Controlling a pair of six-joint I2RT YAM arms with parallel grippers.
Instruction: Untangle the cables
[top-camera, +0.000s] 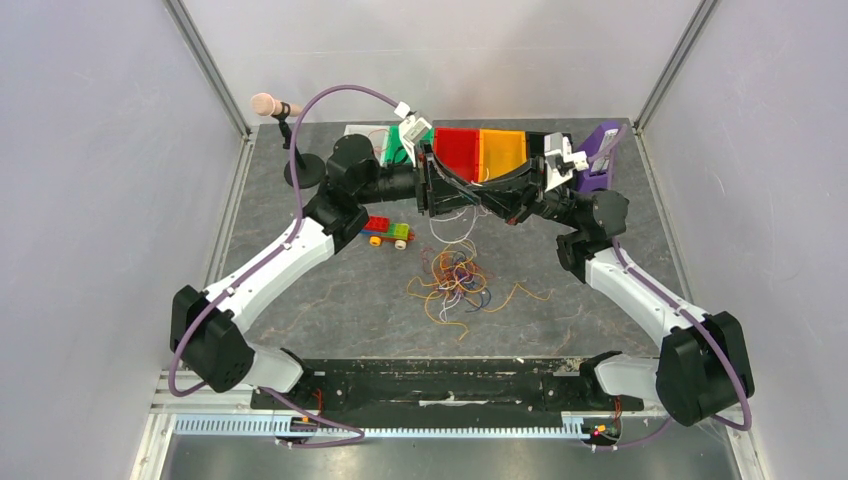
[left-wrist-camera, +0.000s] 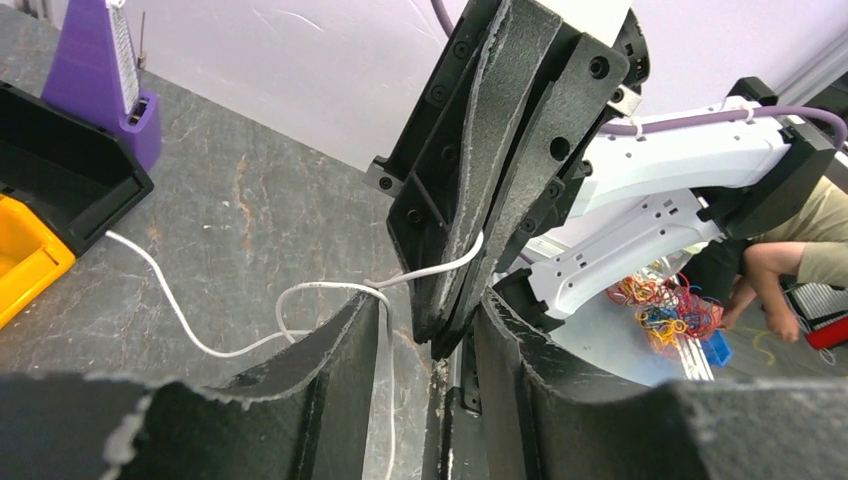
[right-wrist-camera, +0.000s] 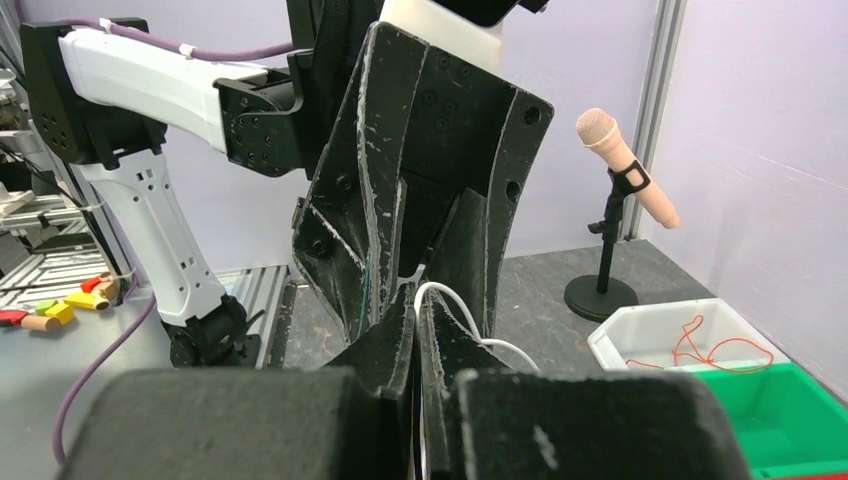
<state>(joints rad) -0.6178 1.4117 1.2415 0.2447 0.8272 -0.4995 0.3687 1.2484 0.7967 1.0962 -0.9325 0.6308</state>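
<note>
The cables (top-camera: 458, 283) lie as a loose, fist-sized tangle of orange, yellow, red, blue and white strands on the grey counter (top-camera: 330, 300). A few orange ends trail out from its sides. Just beyond the tangle, away from the arm bases, one white cable (left-wrist-camera: 190, 330) is lifted clear of it. It hangs in the air above the counter, loops once, and rises into the right hand (right-wrist-camera: 418, 305), whose fingers are pressed together and pinch it. The left hand (left-wrist-camera: 428, 300) meets the right tip to tip above that spot. Its fingers are spread, with the white cable running down along the inside of one of them.

Left of the tangle and a little beyond it sits a toy block car (top-camera: 388, 232). Farther off on the same side a microphone (top-camera: 268, 104) stands on a black stand. Farther right, at the back of the counter, is a purple metronome (left-wrist-camera: 105, 80).

Both forearms cross over the row of bins beyond the tangle and hide parts of them in the top view. From the left stand a white bin (right-wrist-camera: 640, 340) holding an orange cable (right-wrist-camera: 720, 348), a green bin (right-wrist-camera: 790, 410), a red bin (top-camera: 458, 150) and a yellow bin (top-camera: 503, 148).
</note>
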